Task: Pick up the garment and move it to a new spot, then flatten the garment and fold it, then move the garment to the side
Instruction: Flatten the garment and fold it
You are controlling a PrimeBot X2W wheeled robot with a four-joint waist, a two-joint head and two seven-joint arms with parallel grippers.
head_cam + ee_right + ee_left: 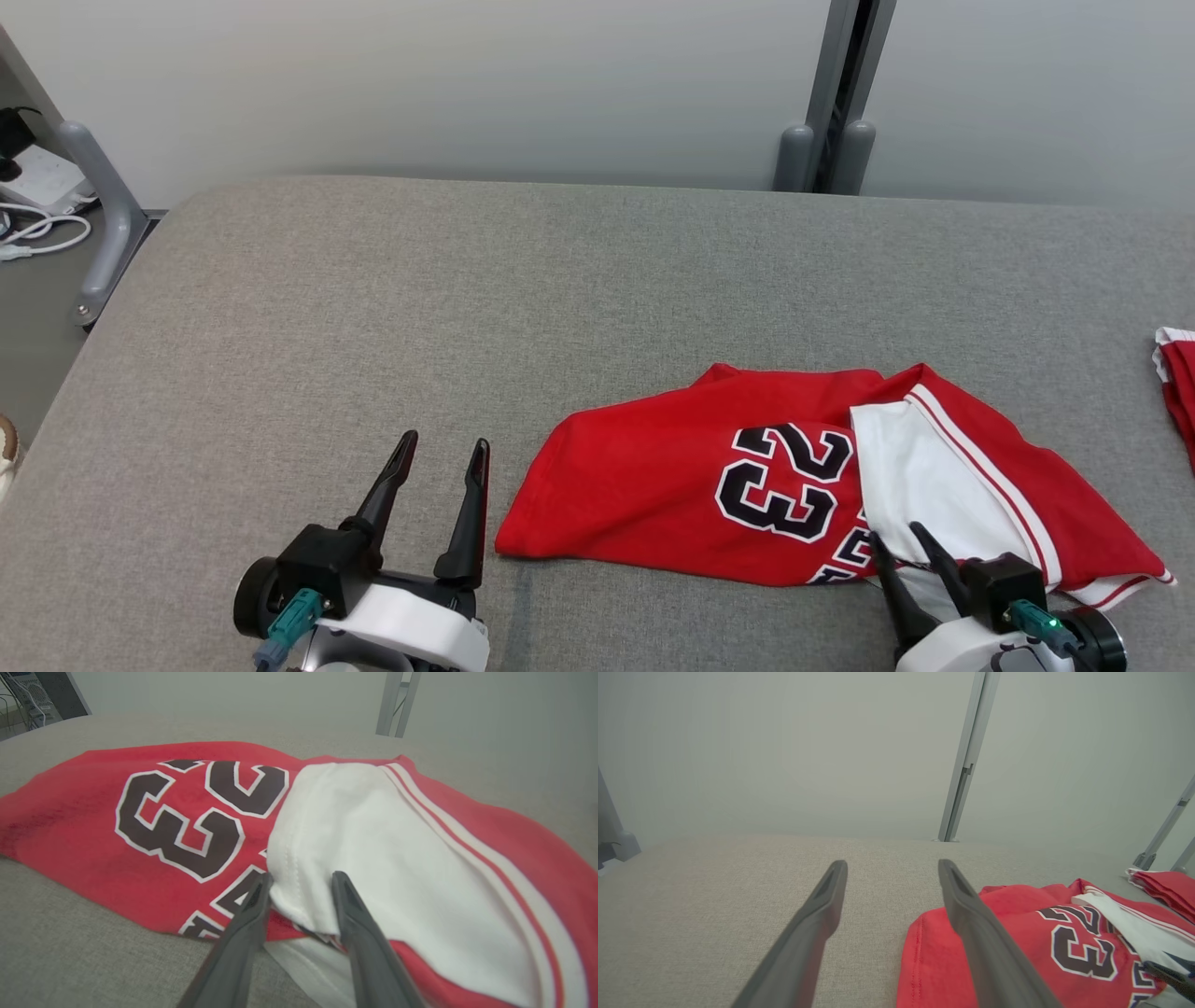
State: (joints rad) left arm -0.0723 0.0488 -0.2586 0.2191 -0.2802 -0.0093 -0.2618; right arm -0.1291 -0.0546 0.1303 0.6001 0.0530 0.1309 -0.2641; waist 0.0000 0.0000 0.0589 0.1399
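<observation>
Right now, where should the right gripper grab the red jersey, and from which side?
Grip the near edge of the white folded-over panel on the jersey, coming in low from the robot's own side. That edge seems to bunch into a raised lip while the red areas lie flat, and the open fingers of the right gripper straddle it.

The left gripper (444, 443) and right gripper (896, 532) each have two long dark tapering fingers (467, 523) on a black block (322, 560), a white wrist shell (420, 630), a round black knob (250, 597) and a teal plug (291, 618); the right's glows green.
</observation>
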